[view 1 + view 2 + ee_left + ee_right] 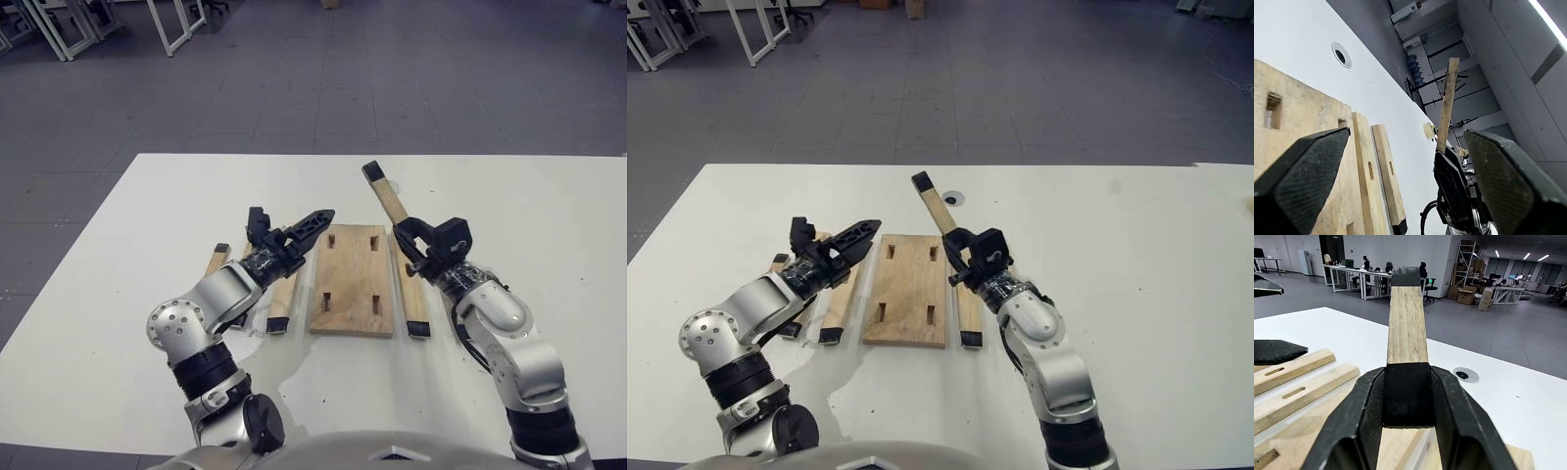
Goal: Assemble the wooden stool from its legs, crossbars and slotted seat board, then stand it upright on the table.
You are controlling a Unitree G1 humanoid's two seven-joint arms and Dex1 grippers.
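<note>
The slotted seat board (351,279) lies flat in the middle of the white table (118,294). My right gripper (416,240) is shut on a wooden crossbar (384,194) with a black end cap, held tilted above the board's right edge; close up, that crossbar (1407,318) runs out between the fingers (1352,431). A leg (413,299) lies flat right of the board. Two slotted pieces (282,299) (217,259) lie left of it. My left gripper (289,228) hovers open over the board's left edge, nothing between its fingertips (1303,181).
A round cable hole (953,198) sits in the table behind the board. The table's right half and front left are bare white surface. Grey floor and white desk frames (176,20) lie beyond the far edge.
</note>
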